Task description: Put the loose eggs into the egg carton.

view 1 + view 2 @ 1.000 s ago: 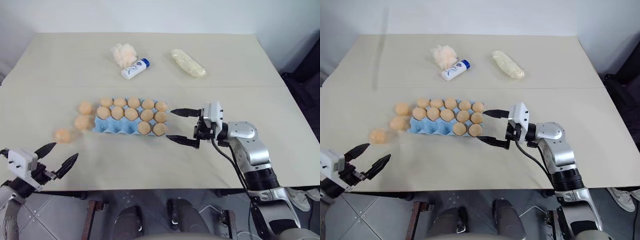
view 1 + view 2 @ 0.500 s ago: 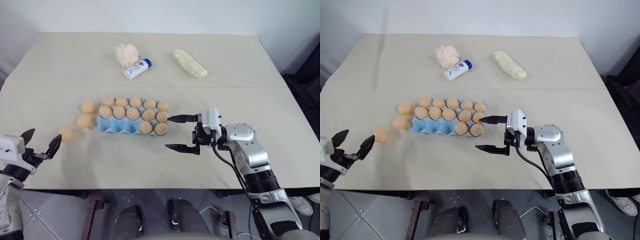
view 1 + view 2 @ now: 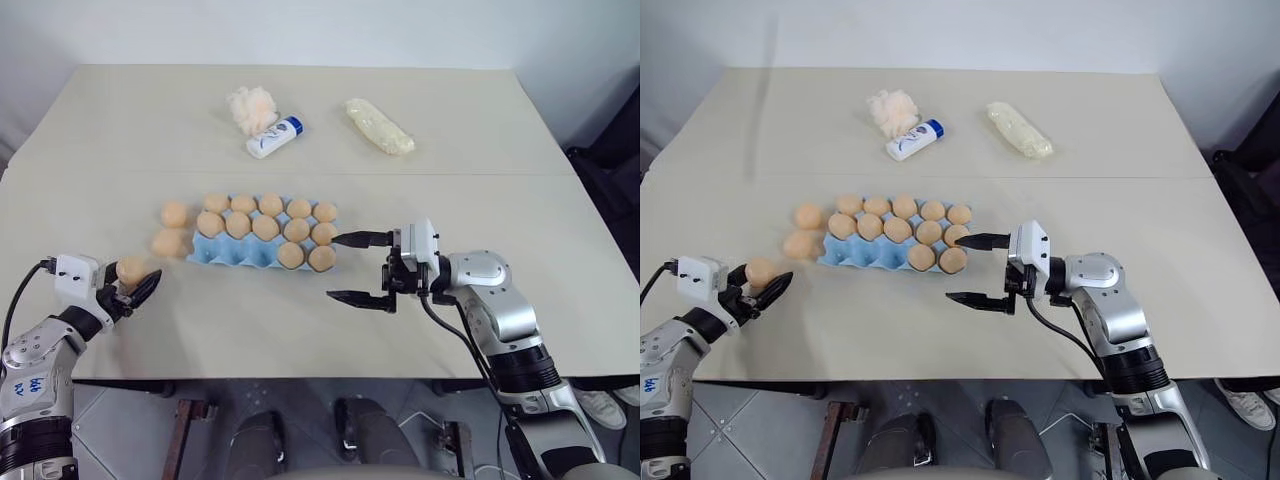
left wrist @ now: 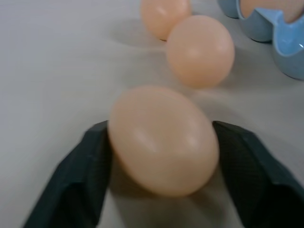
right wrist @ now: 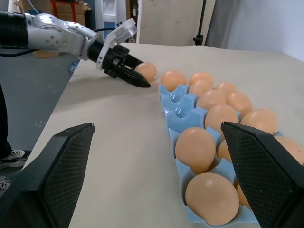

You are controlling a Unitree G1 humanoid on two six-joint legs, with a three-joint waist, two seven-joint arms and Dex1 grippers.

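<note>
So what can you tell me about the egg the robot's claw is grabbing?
The egg is smooth, light orange-tan and oval, with a soft shine. It lies on its side on the beige table, near the front left edge, apart from the two other loose eggs and the blue egg carton. The left claw has its two black fingers pressed against its opposite sides. It looks whole, with no cracks showing.

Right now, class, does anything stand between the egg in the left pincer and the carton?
Yes: two other loose tan oval eggs lie beside the light blue moulded egg carton, at its left end, close to the path from the held egg in the left pincer.
</note>
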